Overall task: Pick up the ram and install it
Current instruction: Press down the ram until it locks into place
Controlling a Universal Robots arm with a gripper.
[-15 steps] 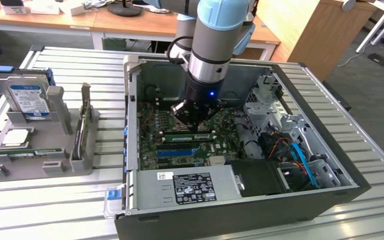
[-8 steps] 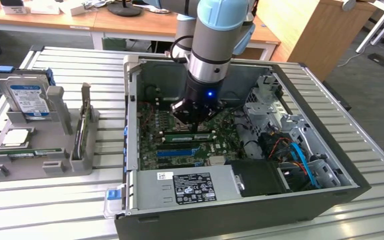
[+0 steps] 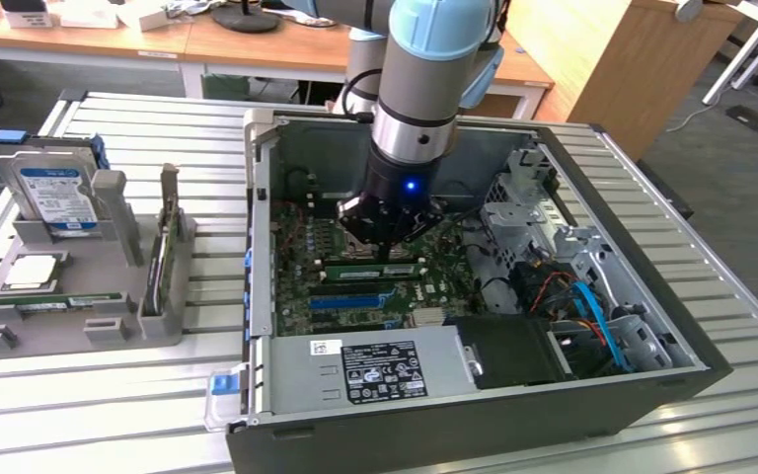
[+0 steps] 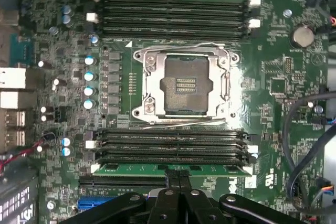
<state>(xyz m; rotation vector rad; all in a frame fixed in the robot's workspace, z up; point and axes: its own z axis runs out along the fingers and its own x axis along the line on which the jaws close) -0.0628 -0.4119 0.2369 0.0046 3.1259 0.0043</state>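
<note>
The pincer is shut tight, its tips touching the ram. The ram stands upright in the slot at 6 o'clock from the empty socket on the board. Pressing straight down, evenly, would probably seat it well.

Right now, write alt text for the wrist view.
The shut tool presses a green ram stick into a memory slot on a computer motherboard. Beyond it sit an empty processor socket and more empty memory slots.
</note>
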